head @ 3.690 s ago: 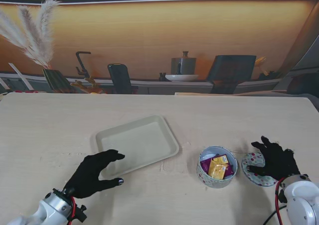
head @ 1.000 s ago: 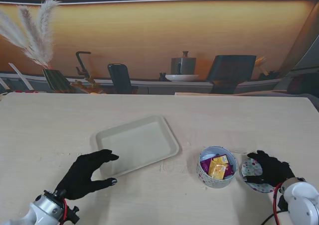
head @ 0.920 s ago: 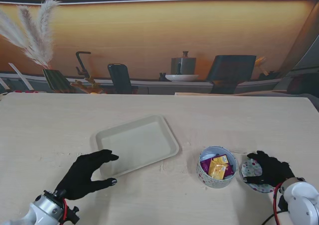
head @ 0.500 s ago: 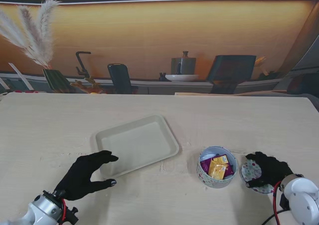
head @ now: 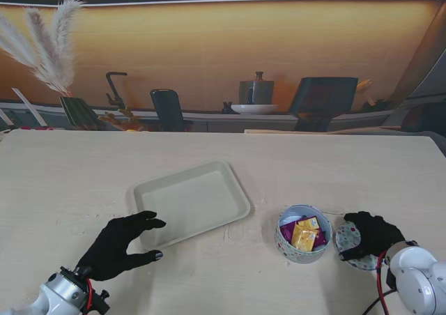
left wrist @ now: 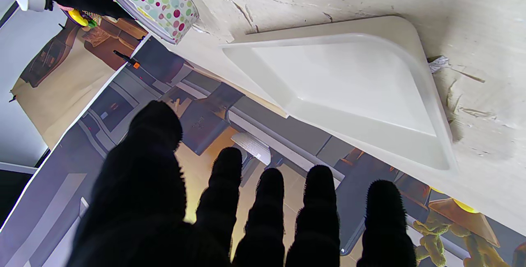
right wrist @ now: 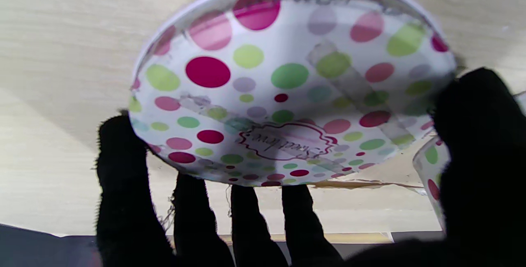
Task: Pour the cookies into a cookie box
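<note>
Right hand (head: pixel 373 233) pinching dotted lid (right wrist: pixel 287 82) beside open box (head: pixel 303 233); left hand (head: pixel 122 243) spread, beside empty tray (head: pixel 191 201)

The pale wooden table (head: pixel 313 165) carries a cream tray (head: pixel 191 202) just beyond the left fingers (head: pixel 150 222), and a polka-dot cookie box (head: pixel 303 233) beside the right fingers (head: pixel 352 221).

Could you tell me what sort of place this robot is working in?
Probably a lab tabletop staged as a home kitchen: the wooden table stands before what looks like a printed backdrop showing a counter with a faucet and pot. On the table are a tray and a polka-dot cookie box.
</note>
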You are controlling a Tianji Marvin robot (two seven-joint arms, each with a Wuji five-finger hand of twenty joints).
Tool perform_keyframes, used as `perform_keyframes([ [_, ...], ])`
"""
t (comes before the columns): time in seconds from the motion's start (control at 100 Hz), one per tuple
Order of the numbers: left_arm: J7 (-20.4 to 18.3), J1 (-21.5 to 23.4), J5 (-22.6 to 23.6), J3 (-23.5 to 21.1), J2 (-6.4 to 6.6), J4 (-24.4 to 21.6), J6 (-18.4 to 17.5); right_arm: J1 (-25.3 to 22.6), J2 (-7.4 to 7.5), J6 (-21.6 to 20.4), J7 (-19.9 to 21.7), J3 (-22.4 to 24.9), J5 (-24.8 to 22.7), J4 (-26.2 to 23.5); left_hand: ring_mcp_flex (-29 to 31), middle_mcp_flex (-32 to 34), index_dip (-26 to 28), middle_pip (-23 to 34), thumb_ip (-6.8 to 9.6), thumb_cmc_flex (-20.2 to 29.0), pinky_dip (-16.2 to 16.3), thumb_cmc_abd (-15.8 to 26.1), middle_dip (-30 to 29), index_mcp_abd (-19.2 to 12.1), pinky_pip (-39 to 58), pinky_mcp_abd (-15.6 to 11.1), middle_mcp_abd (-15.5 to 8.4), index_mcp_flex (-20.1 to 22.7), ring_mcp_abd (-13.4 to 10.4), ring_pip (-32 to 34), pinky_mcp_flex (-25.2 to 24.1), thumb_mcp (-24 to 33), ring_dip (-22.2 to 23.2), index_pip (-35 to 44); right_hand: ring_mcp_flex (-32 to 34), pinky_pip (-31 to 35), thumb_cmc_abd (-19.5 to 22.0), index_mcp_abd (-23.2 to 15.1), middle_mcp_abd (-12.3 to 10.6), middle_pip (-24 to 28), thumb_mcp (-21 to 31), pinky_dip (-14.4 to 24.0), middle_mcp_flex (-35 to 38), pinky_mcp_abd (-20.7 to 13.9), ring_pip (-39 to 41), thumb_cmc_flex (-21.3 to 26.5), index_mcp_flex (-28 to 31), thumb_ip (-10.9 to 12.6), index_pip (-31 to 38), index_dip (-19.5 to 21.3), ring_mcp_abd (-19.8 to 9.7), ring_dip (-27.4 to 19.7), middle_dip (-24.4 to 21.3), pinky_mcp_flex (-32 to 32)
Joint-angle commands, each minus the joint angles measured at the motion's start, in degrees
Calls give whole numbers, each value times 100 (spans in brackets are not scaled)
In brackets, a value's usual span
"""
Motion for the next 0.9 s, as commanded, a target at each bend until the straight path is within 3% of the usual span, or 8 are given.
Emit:
perform_keyframes([
  [0.0, -108, 64, 35, 6, -13, -66, 5, -164, -75, 21, 216, -178, -38, 412, 51, 84, 70, -33, -92, 106, 16, 144, -60, -137, -89, -134, -151, 63, -152, -10, -6, 40, -65, 65, 1473, 1029, -49, 585, 104, 414, 212, 780, -4, -1080, 1992, 307, -189, 68, 237, 195, -539, 1011, 178, 252],
  [0.12, -106, 74, 35, 0, -14, -72, 1, -147, -83, 20, -13, -255, -189, 485, 59, 96, 86, -28, -94, 119, 23, 138, -58, -158, -85, -136, -141, 131, -146, -6, 13, 56, -63, 102, 1573, 1668, -36, 859, 122, 1691, 216, 1629, -42, -1577, 3159, 277, -136, 68, 493, 695, -723, 1906, 635, 575],
  [0.3, -165, 92, 26, -29, -5, -90, 3, -99, -102, 135, -314, -355, -287, 604, 73, 115, 118, -24, -99, 127, 82, 144, -56, -180, -1, -129, -131, 253, -139, 11, 51, 77, -55, 172, 2209, 3071, -107, 860, 90, 3795, 142, 2775, -147, -2888, 4901, 498, 196, 52, 1251, 1320, -1163, 3609, 1649, 1669],
  [0.43, -166, 94, -1, -27, -7, -90, -10, -112, -116, 186, -399, -337, -318, 561, 98, 121, 131, -24, -108, 125, 193, 176, -55, -174, 186, -122, -112, 282, -126, 55, 99, 91, -31, 191, 3019, 3733, -263, 694, -25, 4316, -53, 2854, 393, -3644, 5482, 955, 459, -3, 1965, 1591, -1649, 4541, 2408, 2639],
  [0.6, -177, 99, -25, -30, -7, -93, -10, -206, -154, 131, -557, -195, -273, 387, 108, 113, 138, -26, -114, 128, 278, 243, -55, -183, 364, -125, -108, 308, -119, 106, 124, 83, -2, 198, 3708, 3946, -634, 516, -337, 4797, -155, 2709, 1194, -3822, 5894, 1601, 926, -76, 2502, 1671, -1939, 4654, 3191, 3390],
  [0.64, -174, 103, -36, -33, -8, -92, -15, -248, -166, 101, -610, -144, -243, 330, 117, 120, 140, -22, -114, 138, 302, 247, -54, -174, 420, -117, -94, 321, -112, 122, 137, 79, 8, 201, 3748, 3940, -1896, 467, -410, 4801, 2096, 2695, 1335, -3785, 5932, 808, 1029, -407, 2604, 1633, -1936, 4554, 3536, 3422],
  [0.68, -173, 107, -52, -36, -10, -93, -23, -292, -180, 46, -690, -87, -229, 274, 120, 116, 140, -24, -114, 142, 320, 254, -54, -172, 463, -114, -90, 329, -108, 135, 140, 75, 16, 200, 3902, 3962, -2291, 383, -502, 4881, 3030, 2666, 1560, -3754, 6009, 543, 1208, -595, 2727, 1666, -1979, 4476, 3715, 3573],
  [0.89, -164, 111, -87, -45, -13, -81, -78, -586, -256, -135, -996, 191, -98, -75, 131, 132, 144, -20, -115, 115, 359, 350, -52, -169, 599, -113, -88, 359, -89, 179, 139, 43, 42, 199, 4189, 3981, -1894, -103, -778, 4994, 3089, 2662, 2183, -3485, 6170, 977, 1786, -562, 3235, 1898, -1903, 4130, 4016, 3840],
])
